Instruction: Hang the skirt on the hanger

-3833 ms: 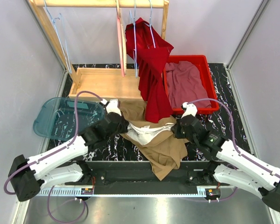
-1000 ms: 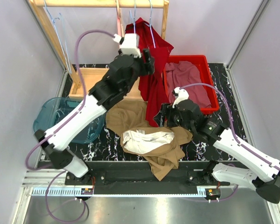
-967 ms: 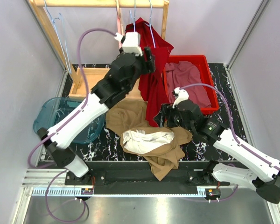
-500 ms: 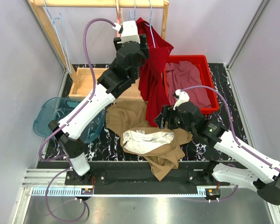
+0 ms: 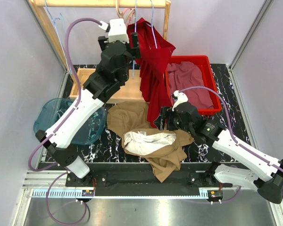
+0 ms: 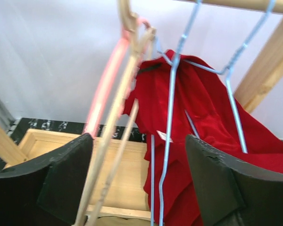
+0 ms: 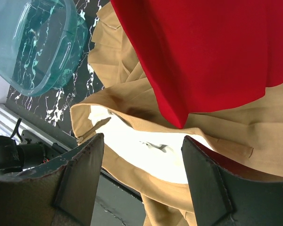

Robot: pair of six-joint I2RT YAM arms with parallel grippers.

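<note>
The tan skirt (image 5: 151,141) lies crumpled on the table in the top view, its white lining (image 7: 146,146) facing up. My right gripper (image 5: 166,117) (image 7: 142,150) hovers open just above it, holding nothing. My left gripper (image 5: 133,44) (image 6: 139,155) is raised to the rack's rail and is open. A pink hanger (image 6: 104,89) and a wooden hanger (image 6: 125,89) hang blurred close to its left finger. A blue wire hanger (image 6: 172,89) hangs between the fingers, further off. A red garment (image 5: 153,61) (image 6: 203,108) hangs on wire hangers and drapes down onto the skirt.
A red bin (image 5: 208,61) with a maroon cloth (image 5: 188,82) stands at the back right. A teal tub (image 5: 52,117) sits on the left. The wooden rack base (image 5: 104,84) lies behind the skirt, and more blue hangers (image 5: 61,28) hang at the rail's left end.
My left arm has swung up and to the left along the rail and its jaws have spread wider. The pink hanger now swings. The right arm has barely moved.
</note>
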